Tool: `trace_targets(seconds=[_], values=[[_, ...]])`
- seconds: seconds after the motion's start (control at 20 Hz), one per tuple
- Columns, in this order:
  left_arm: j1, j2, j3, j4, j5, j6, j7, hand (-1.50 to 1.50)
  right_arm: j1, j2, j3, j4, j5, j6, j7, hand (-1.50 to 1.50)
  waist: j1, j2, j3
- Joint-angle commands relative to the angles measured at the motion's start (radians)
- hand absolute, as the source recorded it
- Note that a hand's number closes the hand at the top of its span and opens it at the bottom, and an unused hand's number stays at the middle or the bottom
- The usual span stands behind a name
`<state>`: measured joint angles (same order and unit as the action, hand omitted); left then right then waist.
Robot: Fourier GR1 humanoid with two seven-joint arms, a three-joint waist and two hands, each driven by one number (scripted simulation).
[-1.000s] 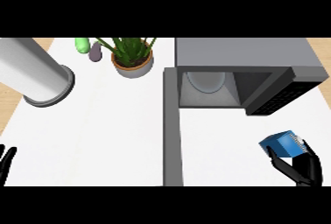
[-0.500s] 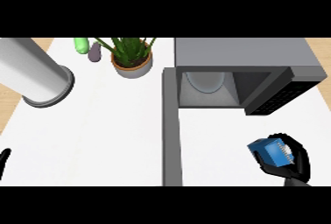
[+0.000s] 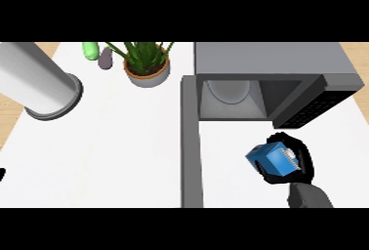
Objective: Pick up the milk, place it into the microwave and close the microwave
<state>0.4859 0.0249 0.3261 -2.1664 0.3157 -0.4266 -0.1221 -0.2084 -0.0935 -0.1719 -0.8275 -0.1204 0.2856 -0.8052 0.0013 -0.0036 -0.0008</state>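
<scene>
right hand (image 3: 294,166) curled round blue milk carton (image 3: 272,159), held just below open microwave (image 3: 268,83), near its door (image 3: 313,105). left hand (image 3: 1,174) barely visible at left edge; finger state unclear.

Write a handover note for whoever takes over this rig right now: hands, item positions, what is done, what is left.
Right robot hand: curled round the blue milk carton, in front of the microwave.
Left robot hand: only a sliver at the view's left edge; state unclear.
Microwave door is open, the cavity faces the carton.
Done: milk picked up.
Left: put the milk inside, close the door.
</scene>
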Motion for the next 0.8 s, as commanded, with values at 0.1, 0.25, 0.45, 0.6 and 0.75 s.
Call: trace_targets(seconds=[0.1, 0.25, 0.45, 0.6, 0.75], values=[[0.086, -0.024, -0.012, -0.022, -0.008, -0.025, -0.05, -1.5, 0.164, 0.054, 0.117, -0.385, 0.012, -0.04, 0.201, 1.5, -0.005, -0.003, -0.001], [0.07, -0.024, 0.012, -0.002, 0.005, -0.048, -0.045, -1.5, 0.295, 0.091, 0.2, -0.589, 0.02, -0.09, 0.295, 1.5, -0.008, -0.003, -0.001], [0.001, 0.064, 0.122, 0.047, 0.135, -0.075, 0.006, -1.5, 0.354, 0.093, 0.327, -0.764, -0.012, -0.198, 0.412, 1.5, -0.004, 0.0, 0.0], [0.036, -0.009, 0.073, 0.006, 0.054, -0.075, -0.018, -1.5, 0.411, 0.093, 0.433, -0.869, -0.039, -0.309, 0.465, 1.5, 0.0, 0.001, 0.0], [0.052, -0.022, 0.05, -0.023, 0.05, -0.07, 0.011, -1.5, 0.383, 0.093, 0.468, -0.947, -0.021, -0.396, 0.569, 1.5, 0.003, 0.002, 0.0]])
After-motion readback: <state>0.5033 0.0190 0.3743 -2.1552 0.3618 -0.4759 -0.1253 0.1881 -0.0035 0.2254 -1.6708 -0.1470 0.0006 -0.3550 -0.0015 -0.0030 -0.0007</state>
